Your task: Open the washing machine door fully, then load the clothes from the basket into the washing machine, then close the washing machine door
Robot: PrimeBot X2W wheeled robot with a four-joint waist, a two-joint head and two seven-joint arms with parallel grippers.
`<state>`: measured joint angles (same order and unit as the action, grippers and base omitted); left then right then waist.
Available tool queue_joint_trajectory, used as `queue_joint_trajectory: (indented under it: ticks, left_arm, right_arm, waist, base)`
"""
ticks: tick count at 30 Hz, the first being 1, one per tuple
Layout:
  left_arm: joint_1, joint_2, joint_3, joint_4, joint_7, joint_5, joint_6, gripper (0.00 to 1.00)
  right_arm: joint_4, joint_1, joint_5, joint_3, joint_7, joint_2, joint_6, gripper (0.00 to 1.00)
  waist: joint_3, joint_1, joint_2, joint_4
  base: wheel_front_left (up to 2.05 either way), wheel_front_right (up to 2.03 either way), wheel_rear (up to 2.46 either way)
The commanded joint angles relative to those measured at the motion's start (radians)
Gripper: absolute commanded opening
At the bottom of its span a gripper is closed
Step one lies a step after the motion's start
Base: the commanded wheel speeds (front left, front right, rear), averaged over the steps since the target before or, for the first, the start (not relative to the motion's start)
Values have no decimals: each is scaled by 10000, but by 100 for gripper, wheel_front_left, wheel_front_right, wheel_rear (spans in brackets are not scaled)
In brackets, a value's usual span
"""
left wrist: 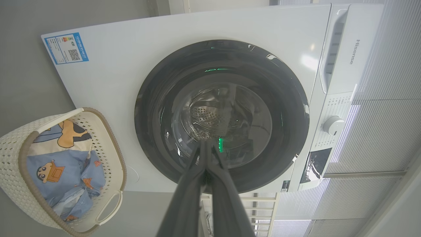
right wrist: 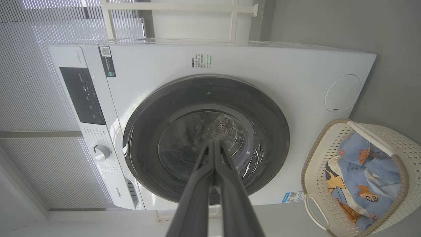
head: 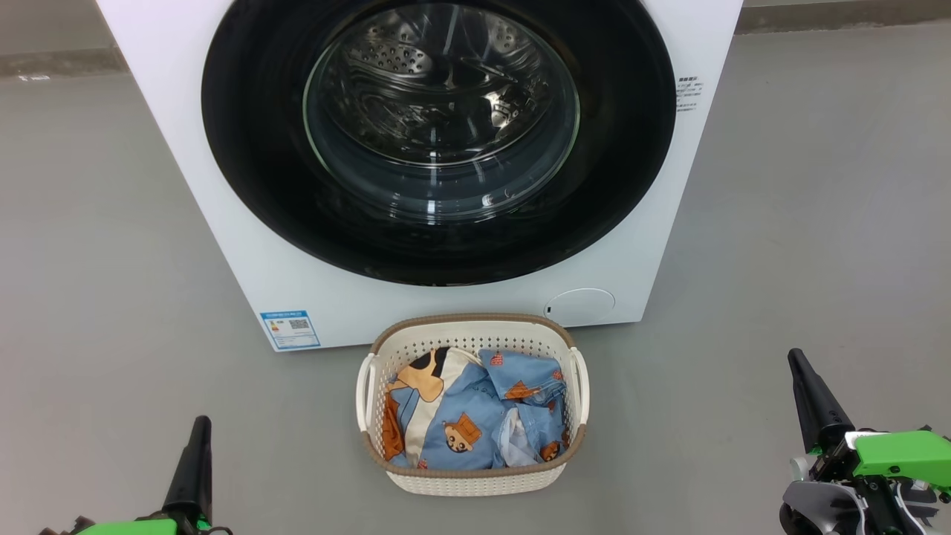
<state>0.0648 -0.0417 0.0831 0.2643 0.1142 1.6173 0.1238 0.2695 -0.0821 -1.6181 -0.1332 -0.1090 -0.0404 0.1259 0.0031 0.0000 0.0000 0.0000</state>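
Jaws together (both); basket before door

The left gripper, at seven o'clock, and right gripper, at four, are tapered black spikes on bright green housings. Grey metal (with dark cables) underlies the right one.

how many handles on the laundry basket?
2. On the basket: left handle and right handle, white loops on its two sides in the head view. None seems hidden.

Fingers together, the left hand faces the seemingly closed door.
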Motion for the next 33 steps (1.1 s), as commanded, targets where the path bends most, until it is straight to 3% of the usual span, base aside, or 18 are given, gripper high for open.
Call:
queue_joint_trajectory:
  ticks: [1,7,8,11,18,22,33]
  left_arm:
    - [432,-85,306,-194,-10,-86,69,0]
    - [432,-85,306,-194,-10,-86,69,0]
    - [432,-85,306,-194,-10,-86,69,100]
    - [-152,38,-35,268,0,4,-17,100]
    - [-59,39,-137,240,-178,-1,-13,100]
    - [26,34,-225,176,-336,-18,-9,100]
    - [227,18,-412,-22,-676,-246,-2,100]
  right_arm:
    - [-247,-259,104,183,-50,-99,48,0]
    - [-247,-259,104,183,-50,-99,48,0]
    - [-247,-259,104,183,-50,-99,48,100]
    - [288,156,-4,13,2,96,0,100]
    - [255,71,-47,103,127,104,3,100]
    - [162,-15,-82,197,236,95,4,100]
    - [-48,-214,2,395,458,68,9,100]
  waist:
    - [0,0,0,0]
    - [0,0,0,0]
    - [0,0,0,0]
    - [0,0,0,0]
    - [-8,23,0,0]
    - [22,2,0,-4]
    - [30,1,0,-6]
  base:
    - [0,0,0]
    - [0,0,0]
    - [0,0,0]
    - [0,0,0]
    - [0,0,0]
    - [0,0,0]
    - [0,0,0]
